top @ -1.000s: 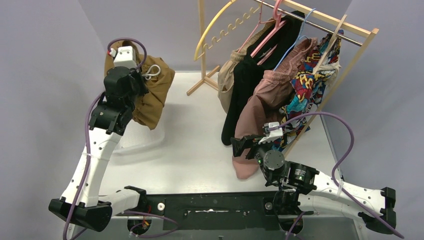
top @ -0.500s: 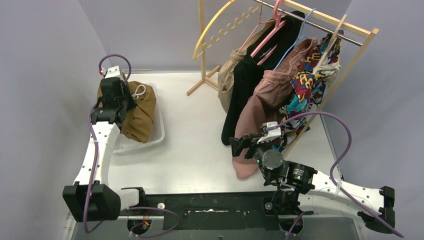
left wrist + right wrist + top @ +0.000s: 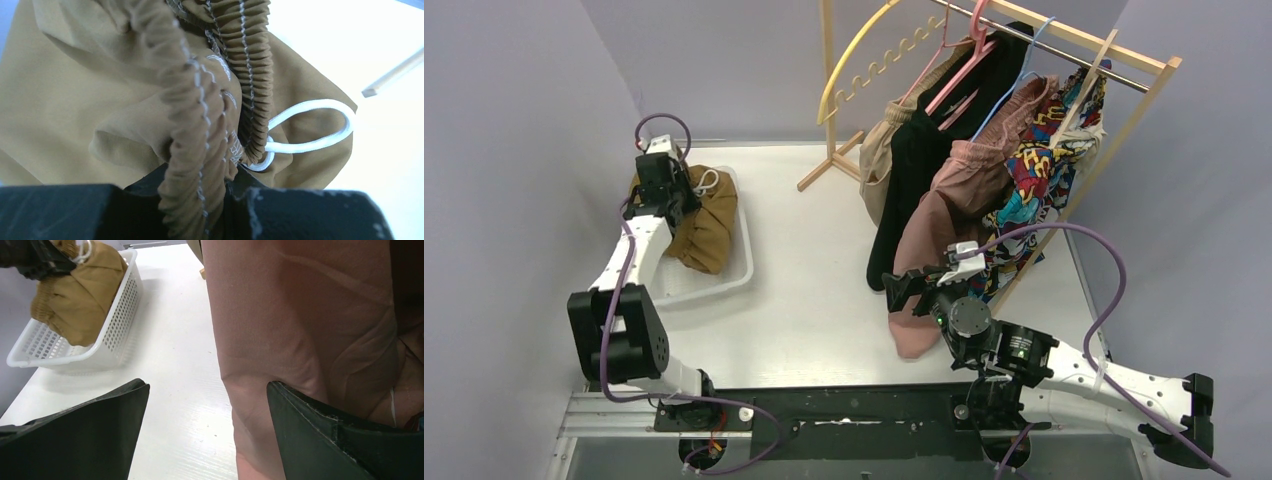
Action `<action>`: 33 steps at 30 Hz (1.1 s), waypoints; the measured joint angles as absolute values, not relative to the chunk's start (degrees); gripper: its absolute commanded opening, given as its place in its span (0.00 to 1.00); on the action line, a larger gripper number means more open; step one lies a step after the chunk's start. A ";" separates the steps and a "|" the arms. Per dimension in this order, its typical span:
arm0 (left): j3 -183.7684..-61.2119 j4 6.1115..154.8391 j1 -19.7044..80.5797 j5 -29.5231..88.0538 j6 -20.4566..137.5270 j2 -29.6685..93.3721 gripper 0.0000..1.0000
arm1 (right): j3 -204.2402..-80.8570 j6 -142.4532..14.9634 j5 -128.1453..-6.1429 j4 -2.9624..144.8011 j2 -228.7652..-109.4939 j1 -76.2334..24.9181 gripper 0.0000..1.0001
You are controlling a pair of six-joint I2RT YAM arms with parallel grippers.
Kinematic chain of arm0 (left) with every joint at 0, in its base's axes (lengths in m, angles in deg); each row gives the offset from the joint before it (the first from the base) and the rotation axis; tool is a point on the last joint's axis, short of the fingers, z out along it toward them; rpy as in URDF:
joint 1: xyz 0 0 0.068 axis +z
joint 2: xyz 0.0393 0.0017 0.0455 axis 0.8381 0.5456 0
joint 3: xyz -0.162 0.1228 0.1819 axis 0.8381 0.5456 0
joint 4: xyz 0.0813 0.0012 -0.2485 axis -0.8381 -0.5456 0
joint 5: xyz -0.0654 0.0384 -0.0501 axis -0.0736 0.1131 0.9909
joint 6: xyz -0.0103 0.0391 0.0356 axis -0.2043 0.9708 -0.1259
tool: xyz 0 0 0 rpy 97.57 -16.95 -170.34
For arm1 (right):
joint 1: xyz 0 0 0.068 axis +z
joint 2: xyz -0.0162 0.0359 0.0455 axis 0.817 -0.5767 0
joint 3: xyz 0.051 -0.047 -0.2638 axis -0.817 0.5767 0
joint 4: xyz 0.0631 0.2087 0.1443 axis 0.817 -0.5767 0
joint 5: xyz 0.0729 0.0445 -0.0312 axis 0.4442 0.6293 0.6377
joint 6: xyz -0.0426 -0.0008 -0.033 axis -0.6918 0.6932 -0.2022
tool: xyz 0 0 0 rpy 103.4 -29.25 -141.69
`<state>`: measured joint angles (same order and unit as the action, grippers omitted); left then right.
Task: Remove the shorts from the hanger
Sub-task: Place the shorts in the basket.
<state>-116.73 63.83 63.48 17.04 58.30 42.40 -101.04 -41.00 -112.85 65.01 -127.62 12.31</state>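
Grips olive shorts (image 3: 709, 225) by waistband in narrow left hand (image 3: 667, 190), down in basket (image 3: 742, 262) left of rack (image 3: 1124, 60). Spreads right hand (image 3: 906, 286) wide beside pink shorts (image 3: 944, 210) hanging from rack. Risks cloth clinging at release and riding up; hard tug tipping rack.

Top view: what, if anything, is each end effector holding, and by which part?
The left end effector pinches the olive-brown shorts by their gathered elastic waistband. The right end effector is open, holding nothing.
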 measured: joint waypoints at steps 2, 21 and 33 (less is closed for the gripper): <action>-115.71 66.93 63.96 17.19 57.75 45.33 0.00 | -101.50 -41.39 -112.59 64.90 -127.95 12.26 0.92; -118.09 67.74 64.99 30.09 53.23 65.57 0.16 | -110.77 -39.82 -110.64 58.85 -129.83 12.00 0.92; -115.14 61.95 57.45 35.33 51.31 58.27 0.54 | -114.51 -42.09 -111.95 58.04 -129.65 11.93 0.92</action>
<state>-115.14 61.95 57.45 35.33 51.31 58.27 -114.51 -42.09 -111.95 58.04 -129.65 11.93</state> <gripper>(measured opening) 0.454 0.918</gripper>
